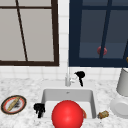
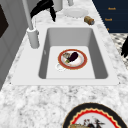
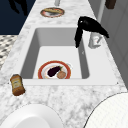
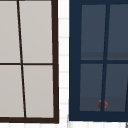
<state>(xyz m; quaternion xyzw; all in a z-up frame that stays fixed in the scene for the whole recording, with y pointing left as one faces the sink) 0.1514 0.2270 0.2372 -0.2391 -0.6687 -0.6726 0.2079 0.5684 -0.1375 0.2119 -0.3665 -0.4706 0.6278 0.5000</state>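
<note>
Marble desk [image 1: 25,87] runs round a white sink [image 3: 30,45], and the right hand [image 1: 80,75] hangs just beside the faucet [image 1: 67,77] at the back rim — its fingers [image 3: 78,37] loose and pointing down, holding nothing. Below and forward of them, on the basin floor, lies a red-rimmed plate with an eggplant [image 3: 54,71]. The left hand [image 1: 39,109] hovers at the sink's front left corner, fingers drooping — farther from the faucet.
</note>
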